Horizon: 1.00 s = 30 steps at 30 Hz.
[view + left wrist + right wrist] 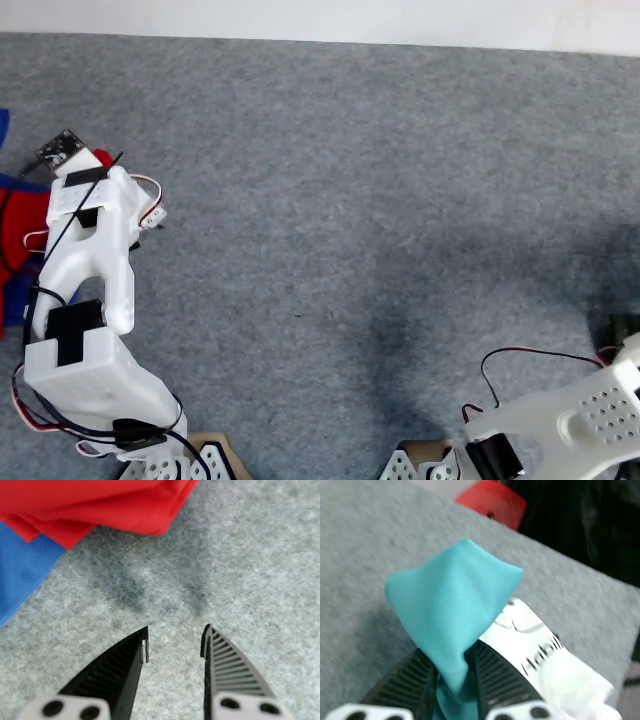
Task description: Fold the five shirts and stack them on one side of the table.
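Grey table cover (380,180) is spread under everything. The left pincer (176,632) is held open over it, and only grey cover is seen between its 2 fingers. A red shirt (100,505) is seen just ahead of this pincer, apart from the fingertips. It is laid partly on top of a blue shirt (20,565), which is off to one side. The right pincer (451,667) is closed on a teal shirt (450,595). This shirt is bunched up and sticks out past the fingertips. A white shirt (545,665) with dark print is seen just beside this pincer, touching the teal shirt.
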### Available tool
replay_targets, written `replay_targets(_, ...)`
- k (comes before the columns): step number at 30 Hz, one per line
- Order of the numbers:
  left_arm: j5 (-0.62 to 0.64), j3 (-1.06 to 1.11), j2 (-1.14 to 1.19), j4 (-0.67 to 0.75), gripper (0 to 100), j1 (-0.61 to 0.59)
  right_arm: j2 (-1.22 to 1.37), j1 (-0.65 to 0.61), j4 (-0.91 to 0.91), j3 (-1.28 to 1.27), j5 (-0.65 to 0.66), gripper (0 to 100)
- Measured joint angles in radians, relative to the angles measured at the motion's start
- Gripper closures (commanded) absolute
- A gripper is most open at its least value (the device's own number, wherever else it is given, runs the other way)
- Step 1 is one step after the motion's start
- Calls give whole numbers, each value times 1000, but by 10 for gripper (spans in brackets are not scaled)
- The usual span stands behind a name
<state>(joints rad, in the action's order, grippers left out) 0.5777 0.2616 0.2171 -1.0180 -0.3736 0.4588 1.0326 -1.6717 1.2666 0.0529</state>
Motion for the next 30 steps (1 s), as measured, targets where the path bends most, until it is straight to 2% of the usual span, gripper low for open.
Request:
replay_targets(6, 0, 0, 0, 0, 814, 8, 0, -9, 18, 38, -17, 991)
replay_targets(11, 0, 0, 0, 0, 814, 8, -2, -8, -51, 49, 8, 991)
replay_targets(16, 0, 0, 0, 0, 814, 8, -2, 66, -81, 49, 52, 991)
replay_targets(23, 0, 0, 0, 0, 814, 15, -2, 196, -81, -18, 198, 991)
replay_targets(30, 0, 0, 0, 0, 814, 15, -2, 285, -81, -232, 445, 991)
